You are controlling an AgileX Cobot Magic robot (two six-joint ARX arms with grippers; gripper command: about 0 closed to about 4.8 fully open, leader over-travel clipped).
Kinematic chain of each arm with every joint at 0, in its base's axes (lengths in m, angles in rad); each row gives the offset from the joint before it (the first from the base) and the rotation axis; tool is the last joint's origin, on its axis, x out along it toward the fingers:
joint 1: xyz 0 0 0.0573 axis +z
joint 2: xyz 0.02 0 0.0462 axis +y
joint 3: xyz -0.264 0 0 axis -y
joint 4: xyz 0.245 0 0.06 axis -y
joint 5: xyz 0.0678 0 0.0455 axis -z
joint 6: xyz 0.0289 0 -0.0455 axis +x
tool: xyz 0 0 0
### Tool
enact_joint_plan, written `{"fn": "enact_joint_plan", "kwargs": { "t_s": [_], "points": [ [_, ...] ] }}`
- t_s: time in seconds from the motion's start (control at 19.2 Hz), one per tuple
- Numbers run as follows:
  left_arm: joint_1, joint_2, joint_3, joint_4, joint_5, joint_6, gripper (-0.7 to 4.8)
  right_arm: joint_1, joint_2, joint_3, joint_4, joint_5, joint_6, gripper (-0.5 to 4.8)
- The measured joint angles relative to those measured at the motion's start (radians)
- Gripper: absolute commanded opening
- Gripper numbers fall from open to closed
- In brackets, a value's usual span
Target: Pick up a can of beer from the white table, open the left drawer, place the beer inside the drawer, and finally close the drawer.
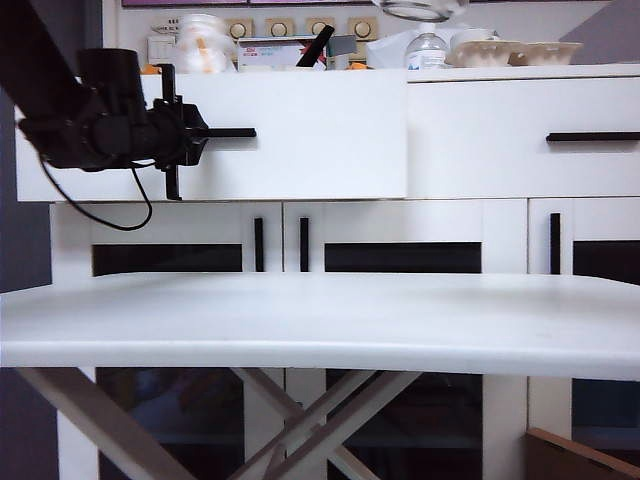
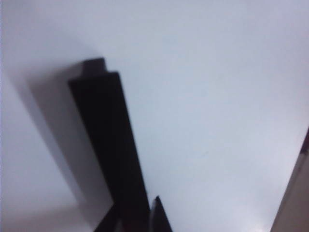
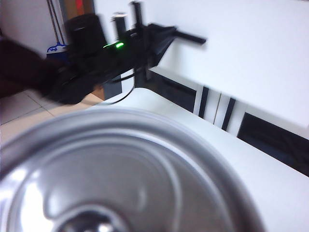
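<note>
The left drawer point(image 1: 320, 140) stands pulled out from the cabinet, its white front nearer than the twin beside it. My left gripper point(image 1: 185, 133) is shut on the drawer's black bar handle point(image 1: 232, 132). In the left wrist view the handle point(image 2: 104, 140) runs between the gripper point(image 2: 135, 220), with one fingertip point(image 2: 159, 217) beside it. The silver top of the can of beer point(image 3: 120, 179) fills the right wrist view, raised above the white table point(image 3: 231, 154). My right gripper holds the can; its fingers are hidden. The left arm point(image 3: 111, 53) shows beyond. In the exterior view the white table point(image 1: 320, 320) is bare.
The twin drawer point(image 1: 520, 140) on the right is closed. Below are glass-panelled doors point(image 1: 400, 258) with vertical black handles. A bottle point(image 1: 428, 48), boxes and egg cartons point(image 1: 515, 52) crowd the cabinet top. A cable point(image 1: 110, 215) hangs from the left arm.
</note>
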Motion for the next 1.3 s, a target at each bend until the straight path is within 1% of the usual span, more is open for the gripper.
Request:
{"fn": "enact_joint_plan", "kwargs": {
  "t_s": [0.05, 0.21, 0.26, 0.47, 0.52, 0.83, 0.99, 1.3],
  "points": [
    [-0.005, -0.026, -0.055, 0.032, 0.002, 0.002, -0.06, 0.000, 0.000, 0.000, 0.000, -0.001, 0.000, 1.44],
    [-0.008, -0.089, -0.161, 0.072, 0.019, 0.002, -0.06, 0.000, 0.000, 0.000, -0.001, 0.000, 0.000, 1.44],
    [-0.008, -0.127, -0.224, 0.096, 0.019, 0.002, -0.06, -0.001, 0.000, 0.000, 0.000, 0.014, 0.000, 1.44],
    [-0.008, -0.210, -0.352, 0.133, 0.019, 0.003, -0.06, -0.001, 0.000, 0.000, -0.001, 0.024, 0.000, 1.44],
    [-0.008, -0.246, -0.405, 0.144, 0.022, 0.003, -0.06, -0.001, 0.000, 0.000, 0.000, 0.024, 0.000, 1.44],
    [-0.011, -0.383, -0.588, 0.171, 0.027, 0.013, -0.06, -0.002, 0.000, 0.018, 0.000, 0.026, 0.000, 1.44],
    [-0.013, -0.458, -0.673, 0.167, 0.031, 0.013, -0.06, -0.001, -0.001, 0.025, 0.033, 0.033, 0.000, 1.44],
    [-0.014, -0.604, -0.838, 0.171, 0.039, 0.013, -0.06, -0.001, 0.000, 0.025, 0.037, 0.034, -0.003, 1.44]
  ]
}}
